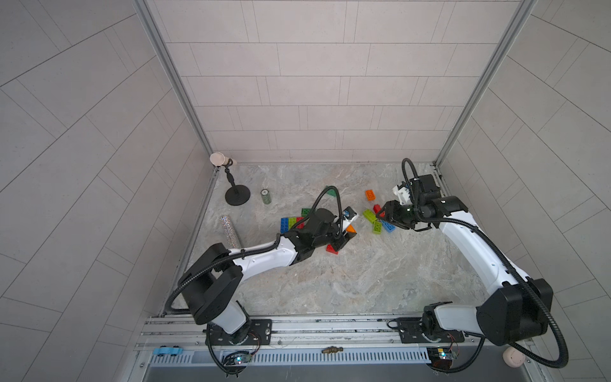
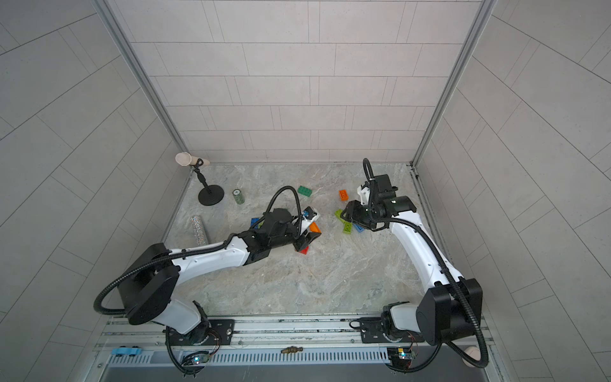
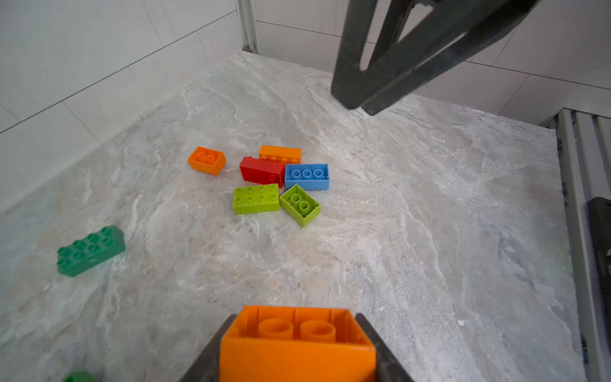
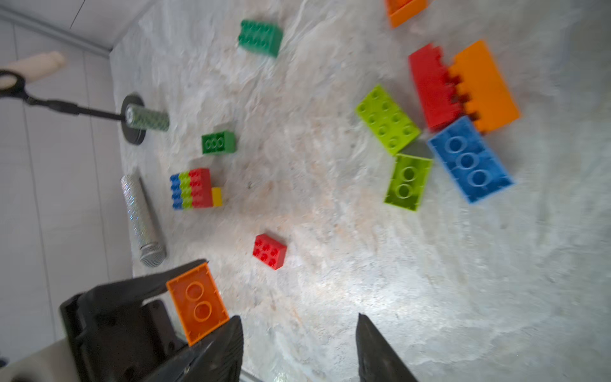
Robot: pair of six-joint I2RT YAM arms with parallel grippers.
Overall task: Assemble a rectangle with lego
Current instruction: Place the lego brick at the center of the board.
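**Left hand** (image 3: 294, 325): closed on an orange brick (image 3: 297, 350), one jaw flat against each of two opposite side walls. The hollow underside, with its two round tubes, faces the wrist camera. We judge the grip sits on the smooth walls because they offer flat, parallel faces and leave the studs and underside free for mating.

**Right hand** (image 4: 299, 317): open and empty, jaws spread above bare table (image 4: 380, 271).

**Started row** (image 4: 193, 189): blue, lime and red, with a yellow piece at one end. Studs are up and the walls touch. It lies behind the left hand, beside its wrist, and well apart from the right hand. We read it as the beginning of the rectangle. Most bricks are loose, so the task looks early.

**Loose cluster**, just ahead of the right hand:
- a lime brick (image 4: 386, 119), studs up
- a second lime brick (image 4: 408, 182) and a blue brick (image 4: 469, 158), both upside down with tubes showing
- a red brick (image 4: 429, 86) and another orange one (image 4: 484, 86), on their sides with studs meshed

The inverted ones probably need turning before they fit.

A dark green brick (image 4: 260, 37) lies farther out. A small red brick (image 4: 269, 251) sits on the table near the left hand.

**Materials:** the bricks are hard, glossy plastic boxes with crisp edges. The table is stone-veined and looks smooth, so we expect nudged bricks to slide.
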